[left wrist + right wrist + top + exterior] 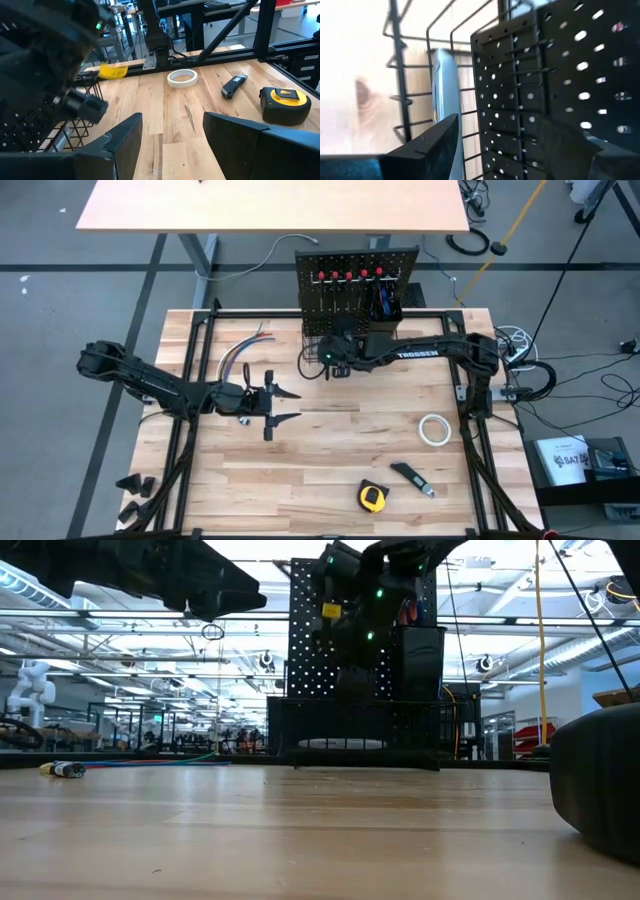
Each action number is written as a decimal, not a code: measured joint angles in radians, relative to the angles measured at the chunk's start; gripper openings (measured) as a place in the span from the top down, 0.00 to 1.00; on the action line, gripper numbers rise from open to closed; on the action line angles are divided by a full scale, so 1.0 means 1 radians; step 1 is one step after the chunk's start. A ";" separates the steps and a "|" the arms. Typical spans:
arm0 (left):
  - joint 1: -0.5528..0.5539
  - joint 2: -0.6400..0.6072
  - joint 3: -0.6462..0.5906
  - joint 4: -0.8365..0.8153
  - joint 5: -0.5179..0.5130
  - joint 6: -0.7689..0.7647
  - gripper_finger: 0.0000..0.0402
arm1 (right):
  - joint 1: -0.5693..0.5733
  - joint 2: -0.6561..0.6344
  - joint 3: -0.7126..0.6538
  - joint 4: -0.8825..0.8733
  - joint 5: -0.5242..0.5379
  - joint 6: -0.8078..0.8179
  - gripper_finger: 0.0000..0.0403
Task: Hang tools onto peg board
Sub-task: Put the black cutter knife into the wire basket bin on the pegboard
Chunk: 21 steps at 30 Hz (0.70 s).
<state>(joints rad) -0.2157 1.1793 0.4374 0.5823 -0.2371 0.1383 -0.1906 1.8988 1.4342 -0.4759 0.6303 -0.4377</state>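
The peg board (355,280) stands upright at the table's far edge, red-handled screwdrivers (350,277) hanging in its top row and a wire basket (320,340) at its foot. A pale silver tool (445,85) lies in the basket (415,90). My right gripper (325,363) hangs open just above the basket in front of the board (555,75), with nothing between its fingers (437,142). My left gripper (285,405) waits open over the table's left half, also holding nothing (172,145). On the table lie a white tape roll (433,430), a yellow tape measure (373,497) and a utility knife (412,478).
A bundle of coloured wires (240,355) lies left of the basket. The black frame rails (195,370) run along the table's left and right sides. Bare wood (340,440) lies between the two grippers and the tools near the front edge.
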 joint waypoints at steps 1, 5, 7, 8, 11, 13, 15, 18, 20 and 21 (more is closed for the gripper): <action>0.000 0.000 0.000 0.000 0.000 0.000 0.46 | 0.009 -0.008 0.000 -0.003 0.001 0.000 0.38; 0.000 0.000 0.000 0.000 0.000 0.000 0.46 | 0.054 -0.053 0.000 -0.024 0.002 0.005 0.38; 0.000 0.000 0.000 0.000 0.000 0.000 0.46 | 0.083 -0.084 0.000 -0.047 0.002 0.026 0.38; 0.000 0.000 0.000 0.000 0.000 -0.001 0.46 | 0.097 -0.103 0.000 -0.059 0.000 0.054 0.38; 0.000 0.000 0.000 0.000 0.000 -0.002 0.46 | 0.147 -0.156 0.000 -0.111 -0.005 0.224 0.38; 0.000 0.000 0.000 0.000 0.000 -0.002 0.46 | 0.178 -0.194 0.000 -0.171 -0.036 0.370 0.38; 0.000 0.000 0.000 0.000 0.001 -0.003 0.46 | 0.204 -0.234 0.000 -0.248 -0.130 0.496 0.38; 0.000 0.000 0.000 0.000 0.028 -0.025 0.46 | 0.235 -0.272 0.000 -0.358 -0.304 0.690 0.38; 0.000 0.000 0.000 0.000 0.039 -0.027 0.46 | 0.263 -0.278 -0.003 -0.439 -0.394 0.829 0.38; 0.000 0.000 0.000 0.000 0.044 -0.028 0.46 | 0.282 -0.278 -0.009 -0.480 -0.422 0.887 0.38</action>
<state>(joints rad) -0.2156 1.1797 0.4377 0.5823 -0.1931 0.1108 0.0912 1.6208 1.4256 -0.9555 0.2079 0.4496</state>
